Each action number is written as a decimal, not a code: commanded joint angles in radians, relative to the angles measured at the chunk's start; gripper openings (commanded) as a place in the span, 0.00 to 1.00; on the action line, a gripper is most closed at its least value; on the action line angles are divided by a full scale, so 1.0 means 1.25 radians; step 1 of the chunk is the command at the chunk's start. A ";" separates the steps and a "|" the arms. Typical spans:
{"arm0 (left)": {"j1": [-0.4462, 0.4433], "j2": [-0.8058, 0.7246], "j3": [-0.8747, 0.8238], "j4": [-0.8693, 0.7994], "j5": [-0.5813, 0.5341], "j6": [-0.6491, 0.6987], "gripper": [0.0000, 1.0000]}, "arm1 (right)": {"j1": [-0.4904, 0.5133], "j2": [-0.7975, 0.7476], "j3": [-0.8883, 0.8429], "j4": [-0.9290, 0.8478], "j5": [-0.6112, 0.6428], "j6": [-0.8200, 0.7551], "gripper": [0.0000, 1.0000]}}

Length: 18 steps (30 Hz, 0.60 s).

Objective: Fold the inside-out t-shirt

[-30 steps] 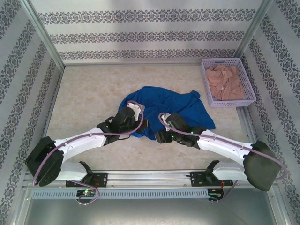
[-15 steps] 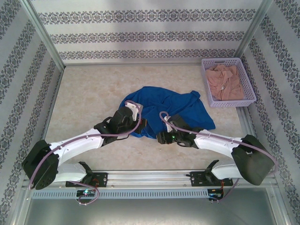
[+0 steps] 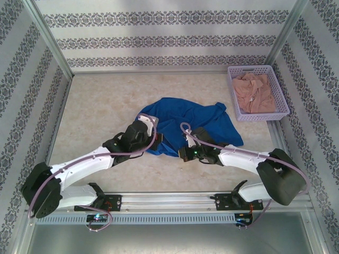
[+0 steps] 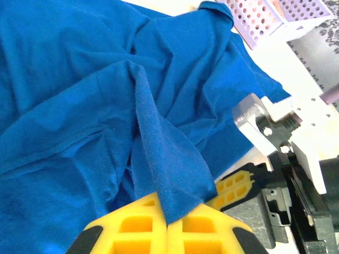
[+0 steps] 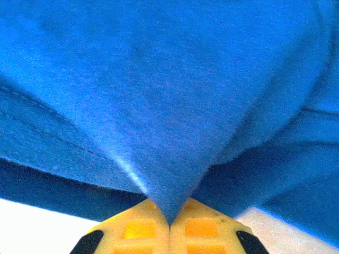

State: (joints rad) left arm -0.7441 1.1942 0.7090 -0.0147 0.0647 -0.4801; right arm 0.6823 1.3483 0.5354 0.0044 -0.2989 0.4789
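Top external: royal-blue t-shirt (image 3: 196, 119) in a crumpled heap (both jaws tight on near folds)

- Back wall (image 3: 169, 39) papered white, crossed by grey bands of ornate floral pattern; left wall (image 3: 24, 84) and right wall (image 3: 320, 74) carry the same bands, running upright
- Silvery metal posts (image 3: 50, 39) stand at the back corners
- Tabletop (image 3: 95, 106) is pale beige with a marbled look; evenly lit, with soft shadows
- A metal rail (image 3: 169, 200) runs along the near edge; a slotted grey strip (image 3: 159, 218) lies just below it
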 commanded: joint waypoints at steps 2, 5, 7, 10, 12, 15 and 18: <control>0.007 -0.092 -0.016 -0.097 -0.165 -0.022 0.00 | -0.005 -0.103 0.054 -0.227 0.126 -0.047 0.00; 0.007 -0.125 -0.031 -0.125 -0.208 -0.022 0.00 | 0.002 -0.144 0.082 -0.339 0.183 -0.030 0.00; 0.006 -0.128 -0.050 -0.129 -0.189 -0.015 0.00 | 0.015 -0.154 0.094 -0.388 0.207 -0.012 0.00; -0.008 -0.128 -0.097 -0.128 -0.121 -0.026 0.00 | 0.048 -0.157 0.105 -0.444 0.253 0.007 0.00; -0.034 -0.145 -0.146 -0.110 -0.071 -0.042 0.00 | 0.061 -0.156 0.098 -0.457 0.258 0.023 0.00; -0.092 -0.178 -0.212 -0.112 -0.044 -0.088 0.00 | 0.078 -0.156 0.077 -0.460 0.239 0.051 0.00; -0.147 -0.207 -0.262 -0.121 -0.039 -0.139 0.05 | 0.089 -0.154 0.068 -0.483 0.228 0.062 0.00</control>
State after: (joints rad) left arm -0.8875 0.9745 0.4206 -0.1207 0.0170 -0.5701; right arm 0.7906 1.1484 0.6460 -0.4644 -0.0715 0.5190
